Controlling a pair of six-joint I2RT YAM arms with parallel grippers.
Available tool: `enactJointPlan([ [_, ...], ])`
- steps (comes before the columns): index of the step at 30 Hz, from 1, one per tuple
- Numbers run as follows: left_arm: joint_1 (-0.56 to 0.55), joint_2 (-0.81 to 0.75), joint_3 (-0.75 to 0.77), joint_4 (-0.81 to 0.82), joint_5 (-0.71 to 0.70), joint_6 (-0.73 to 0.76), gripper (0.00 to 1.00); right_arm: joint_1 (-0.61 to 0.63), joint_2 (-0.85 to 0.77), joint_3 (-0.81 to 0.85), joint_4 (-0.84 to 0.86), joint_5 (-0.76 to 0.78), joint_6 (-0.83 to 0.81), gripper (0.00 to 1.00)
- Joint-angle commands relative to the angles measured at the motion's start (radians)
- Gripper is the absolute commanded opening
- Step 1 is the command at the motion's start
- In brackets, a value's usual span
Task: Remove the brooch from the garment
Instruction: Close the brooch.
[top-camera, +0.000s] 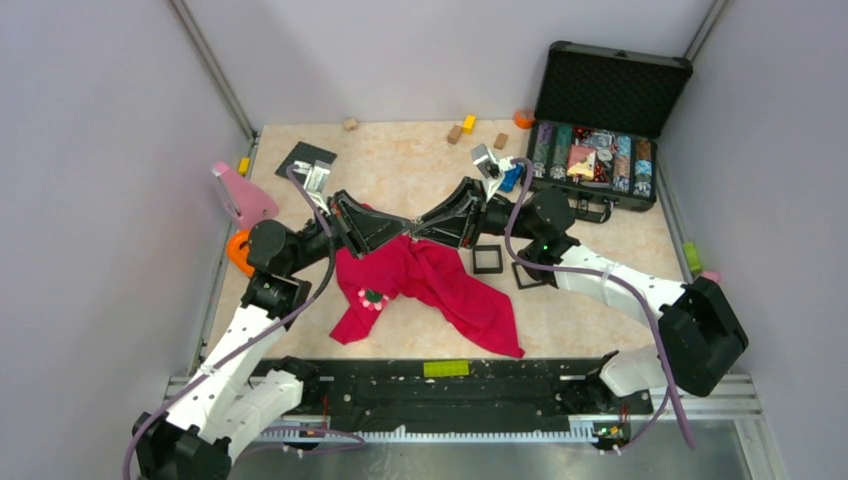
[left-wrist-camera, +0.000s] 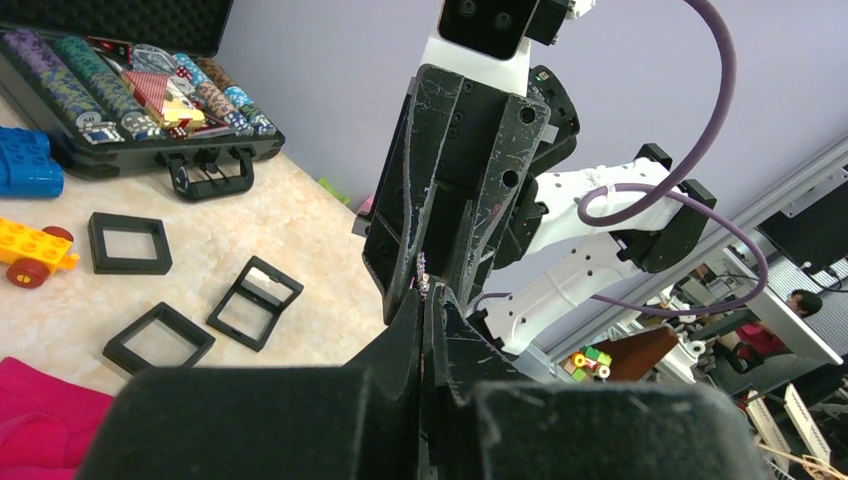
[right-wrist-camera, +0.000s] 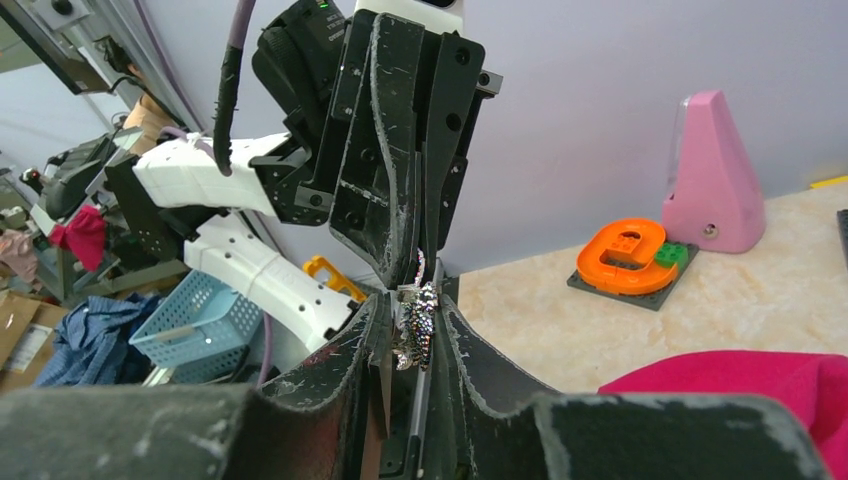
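Observation:
The red garment (top-camera: 440, 285) lies spread on the table below both grippers. A small pink-and-white flower disc with a dark centre sits on its left part. My left gripper (top-camera: 400, 233) and right gripper (top-camera: 420, 228) meet tip to tip above the garment's top edge. In the right wrist view my right gripper (right-wrist-camera: 415, 310) is shut on the brooch, a small glittering silver beaded piece (right-wrist-camera: 415, 325). Its top end reaches into the tips of the left gripper (left-wrist-camera: 425, 295), which is shut too. The brooch is in both wrist views.
An open black case (top-camera: 595, 150) of poker chips stands at the back right. Black square frames (top-camera: 487, 258) lie right of the garment. A pink metronome (top-camera: 243, 195) and an orange ring toy (top-camera: 238, 250) sit at the left edge. Small blocks (top-camera: 455, 133) lie at the back.

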Motion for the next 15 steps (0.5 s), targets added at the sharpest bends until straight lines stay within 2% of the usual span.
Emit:
enactJointPlan([
  [1,-0.004,-0.001,0.002,0.126,0.069,-0.039,0.0,0.015,-0.006,0.033,-0.005,0.0,-0.004,0.21],
  [6,-0.007,0.014,0.001,0.158,0.102,-0.056,0.0,0.022,-0.003,0.035,-0.019,-0.004,0.004,0.1],
  [13,-0.009,0.036,0.007,0.163,0.132,-0.058,0.0,0.043,-0.011,0.056,-0.117,-0.009,-0.06,0.11],
  [15,-0.009,0.037,0.01,0.163,0.132,-0.055,0.0,0.047,-0.013,0.065,-0.148,-0.012,-0.078,0.15],
])
